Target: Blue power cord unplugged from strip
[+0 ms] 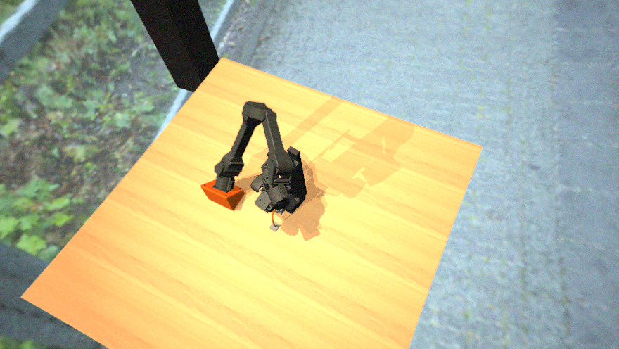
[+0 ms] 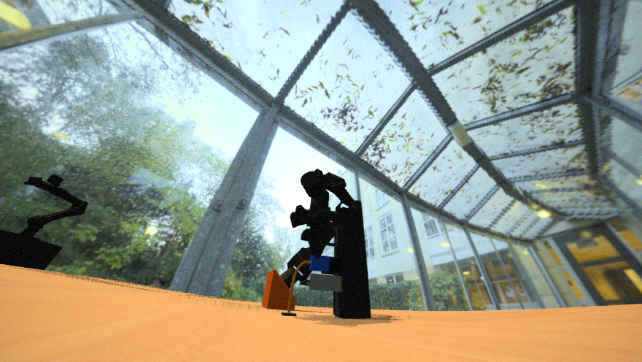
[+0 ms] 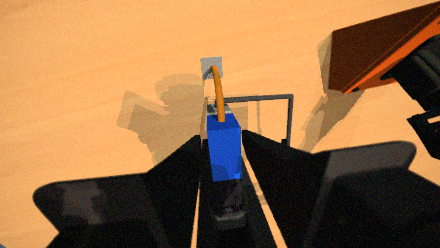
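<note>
The blue plug (image 3: 224, 150) (image 2: 319, 263) sits in the side of the tall black upright power strip (image 2: 352, 269) (image 1: 299, 173), above a grey block (image 2: 324, 282). Its orange cord (image 3: 217, 92) (image 2: 294, 283) curves down to a small grey end piece (image 3: 211, 65) (image 1: 273, 227) on the table. My gripper (image 3: 221, 137) (image 2: 314, 256) is part-way open. One finger stands on each side of the plug, close to its faces, without clamping it. In the top view the arm hides the plug.
The arm's orange base (image 1: 223, 195) (image 2: 276, 292) (image 3: 380, 50) stands just left of the strip. A thin dark frame (image 3: 289, 115) stands beside the plug. A black post (image 1: 177, 39) rises at the table's far corner. Another dark arm (image 2: 44, 215) stands far left.
</note>
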Available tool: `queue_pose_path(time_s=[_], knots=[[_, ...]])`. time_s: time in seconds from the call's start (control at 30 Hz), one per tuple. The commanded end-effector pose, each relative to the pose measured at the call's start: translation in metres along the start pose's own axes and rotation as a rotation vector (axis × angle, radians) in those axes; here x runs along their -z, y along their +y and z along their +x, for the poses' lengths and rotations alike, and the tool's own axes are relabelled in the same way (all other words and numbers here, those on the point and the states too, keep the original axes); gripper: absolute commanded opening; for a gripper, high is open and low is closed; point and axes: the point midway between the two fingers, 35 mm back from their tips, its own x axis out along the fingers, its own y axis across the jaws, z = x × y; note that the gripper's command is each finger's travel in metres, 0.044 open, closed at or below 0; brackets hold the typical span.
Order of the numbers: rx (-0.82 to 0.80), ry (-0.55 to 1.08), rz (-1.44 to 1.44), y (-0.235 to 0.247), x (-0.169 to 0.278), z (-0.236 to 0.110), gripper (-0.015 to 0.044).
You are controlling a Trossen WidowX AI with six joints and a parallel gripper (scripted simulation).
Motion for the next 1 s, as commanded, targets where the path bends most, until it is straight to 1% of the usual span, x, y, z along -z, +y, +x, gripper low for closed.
queue_pose_path(time_s=[0.0, 0.03, 0.13, 0.43, 0.47, 0.97], knots=[[0.001, 0.005, 0.004, -0.002, 0.001, 0.003, 0.0160], [0.001, 0.005, 0.004, -0.002, 0.001, 0.003, 0.0160], [0.001, 0.000, 0.000, 0.000, 0.000, 0.001, 0.0081], [0.001, 0.000, 0.000, 0.000, 0.000, 0.001, 0.0021], [0.001, 0.000, 0.000, 0.000, 0.000, 0.001, 0.0000], [0.000, -0.002, 0.001, 0.002, -0.022, 0.000, 0.0000]])
